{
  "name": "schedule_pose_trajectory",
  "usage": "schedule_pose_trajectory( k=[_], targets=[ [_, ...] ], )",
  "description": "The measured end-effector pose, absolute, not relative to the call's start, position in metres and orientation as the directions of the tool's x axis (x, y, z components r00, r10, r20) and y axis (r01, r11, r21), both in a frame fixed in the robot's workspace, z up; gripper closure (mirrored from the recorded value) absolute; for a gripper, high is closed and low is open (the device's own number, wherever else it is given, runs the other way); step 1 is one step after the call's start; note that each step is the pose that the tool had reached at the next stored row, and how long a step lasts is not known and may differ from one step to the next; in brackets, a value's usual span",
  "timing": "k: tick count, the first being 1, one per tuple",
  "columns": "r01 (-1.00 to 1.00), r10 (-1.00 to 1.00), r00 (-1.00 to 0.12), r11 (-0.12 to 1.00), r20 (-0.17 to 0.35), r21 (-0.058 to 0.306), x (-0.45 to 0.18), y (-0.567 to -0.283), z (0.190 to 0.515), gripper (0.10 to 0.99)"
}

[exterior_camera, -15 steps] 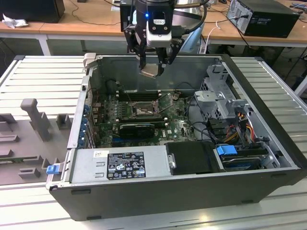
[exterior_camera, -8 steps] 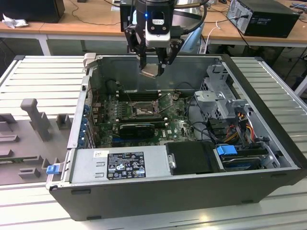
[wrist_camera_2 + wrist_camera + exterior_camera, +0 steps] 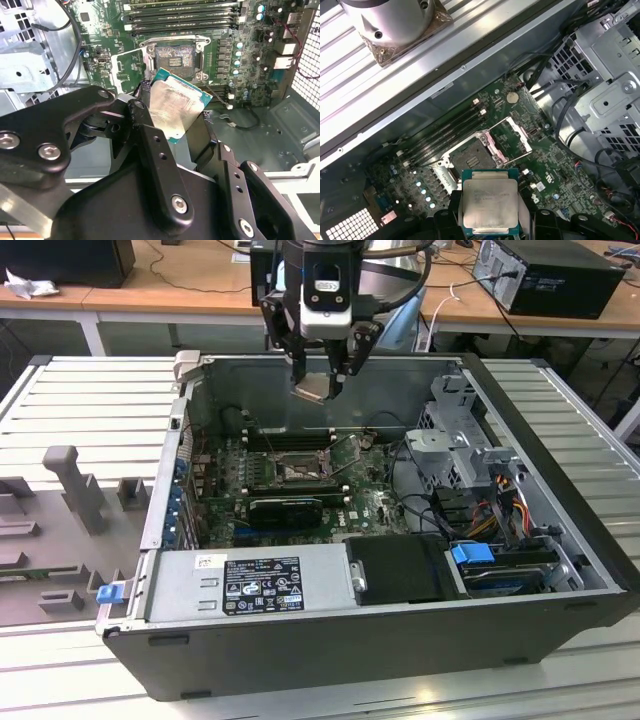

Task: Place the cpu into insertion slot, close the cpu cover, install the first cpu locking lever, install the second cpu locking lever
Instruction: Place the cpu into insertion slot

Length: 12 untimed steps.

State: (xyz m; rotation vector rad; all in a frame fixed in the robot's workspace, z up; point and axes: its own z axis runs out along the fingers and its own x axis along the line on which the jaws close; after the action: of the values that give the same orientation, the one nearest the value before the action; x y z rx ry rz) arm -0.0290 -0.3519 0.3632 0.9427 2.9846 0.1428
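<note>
Holds the cpu pinched in the gripper, high above the open insertion slot; risks landing it tilted, seating askew.

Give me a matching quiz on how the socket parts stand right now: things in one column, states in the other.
1. cpu
2. insertion slot
3. cpu cover
4. gripper

A. swung open
B. shut on the cpu
C. bare, nothing seated in it
D. held in the air, not seated

Pairs: 1-D, 2-C, 3-A, 4-B
</note>
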Motion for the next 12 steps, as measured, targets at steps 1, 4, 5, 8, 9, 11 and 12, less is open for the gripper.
schedule_pose_trajectory(
  k=[1, 4, 5, 8, 9, 11, 12],
  targets=[
    [0.576, 0.577, -0.816, 0.812, 0.019, 0.089, -0.0290, -0.3519, 0.3631, 0.557],
    [0.594, 0.595, -0.804, 0.800, 0.019, 0.089, -0.0291, -0.3519, 0.3630, 0.557],
    [0.600, 0.601, -0.799, 0.795, 0.019, 0.089, -0.0291, -0.3519, 0.3631, 0.557],
    [0.622, 0.623, -0.782, 0.778, 0.019, 0.089, -0.0290, -0.3519, 0.3630, 0.557],
    [0.628, 0.629, -0.777, 0.773, 0.019, 0.089, -0.0290, -0.3519, 0.3630, 0.557],
    [0.646, 0.647, -0.762, 0.758, 0.019, 0.089, -0.0290, -0.3519, 0.3630, 0.557],
    [0.654, 0.655, -0.756, 0.752, 0.019, 0.089, -0.0291, -0.3519, 0.3630, 0.557]
  ],
)
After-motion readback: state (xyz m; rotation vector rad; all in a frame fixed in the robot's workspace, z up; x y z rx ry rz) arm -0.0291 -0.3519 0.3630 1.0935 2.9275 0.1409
